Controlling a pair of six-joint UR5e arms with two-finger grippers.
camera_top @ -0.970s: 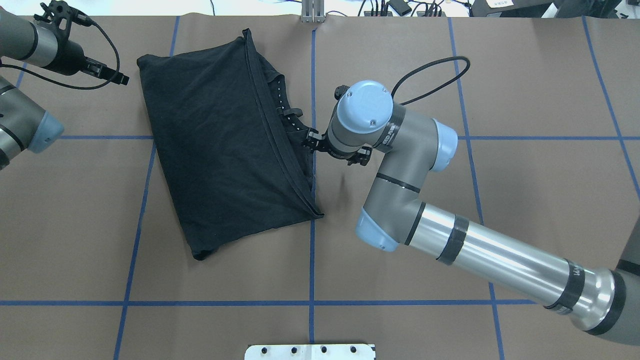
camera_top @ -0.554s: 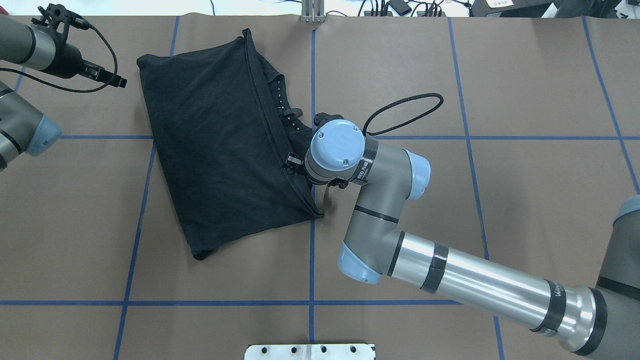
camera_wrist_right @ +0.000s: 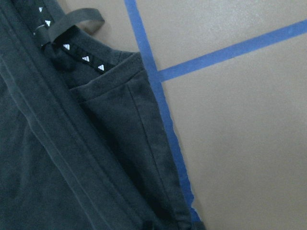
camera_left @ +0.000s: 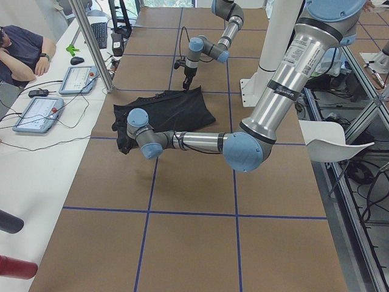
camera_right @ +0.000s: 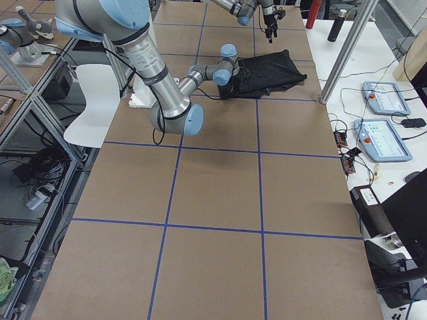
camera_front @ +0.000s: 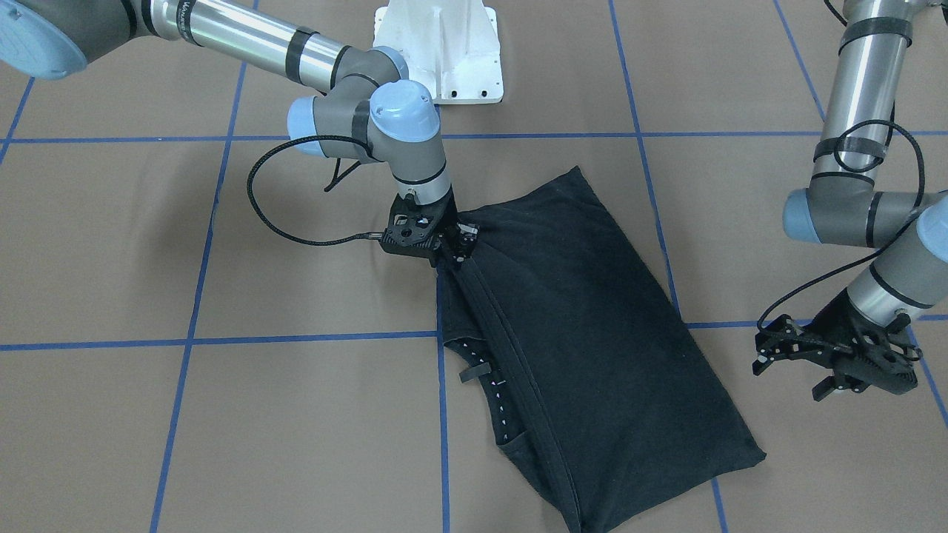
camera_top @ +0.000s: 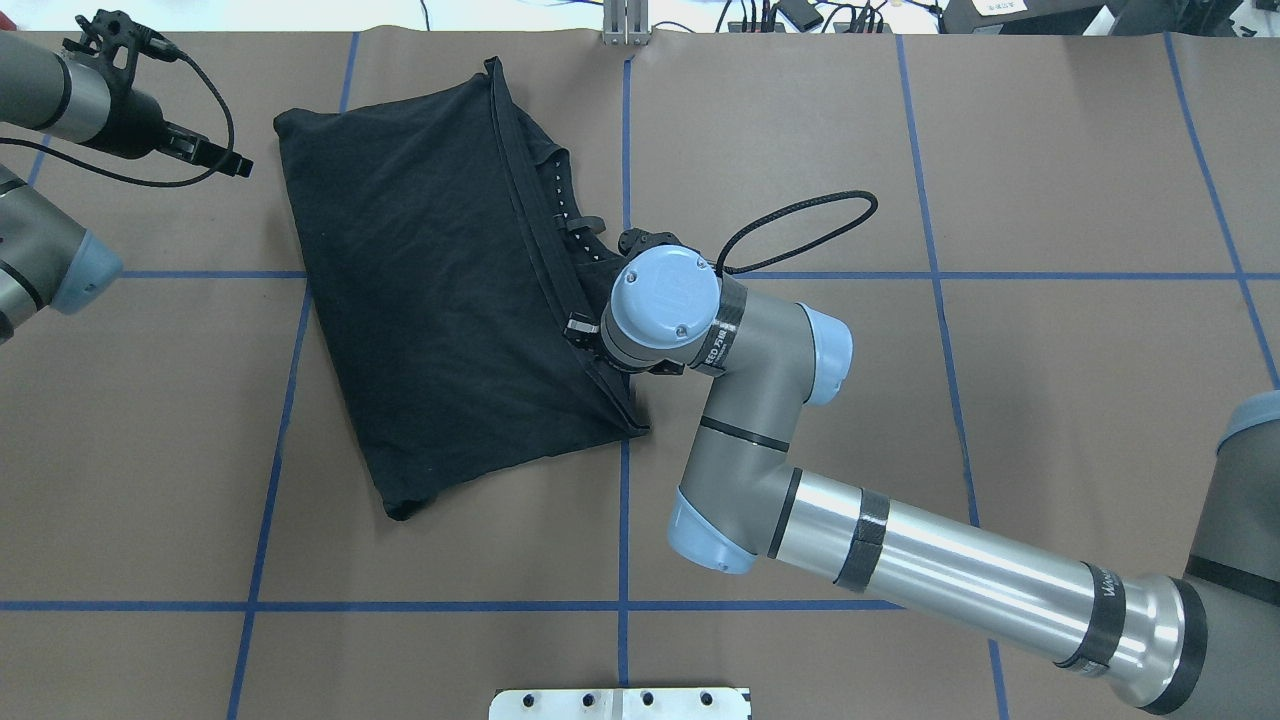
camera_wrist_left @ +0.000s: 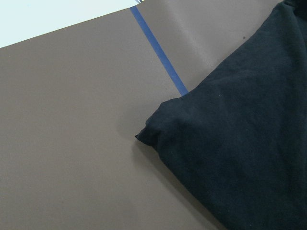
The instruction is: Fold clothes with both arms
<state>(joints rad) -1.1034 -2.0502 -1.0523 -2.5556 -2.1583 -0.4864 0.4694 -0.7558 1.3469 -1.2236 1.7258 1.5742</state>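
The right jaws are pressed down on the hemmed edge of a black short-sleeved cotton T-shirt [camera_top: 440, 290], towards its near right corner. They are still closing and have not yet closed on cloth. The left jaws hang parted and empty just beside the shirt's far left corner, not touching it. The shirt lies folded into a slanted oblong on the brown paper-covered worktop [camera_top: 1050, 400], towards its far edge and left of the centre blue tape line [camera_top: 624, 520].

We judge this to be the grasp before the next fold. To do it well, the right jaws should bite deep enough to take every layer at the hem, not only the top one. The left jaws should take the matching corner, and both should lift low and together so the edges meet squarely.

We count one shirt, two silver-grey tubular arms, the right arm [camera_top: 960, 575] and the left arm [camera_top: 50, 90], two sets of jaws, and one white bolted pedestal base [camera_front: 441, 44].
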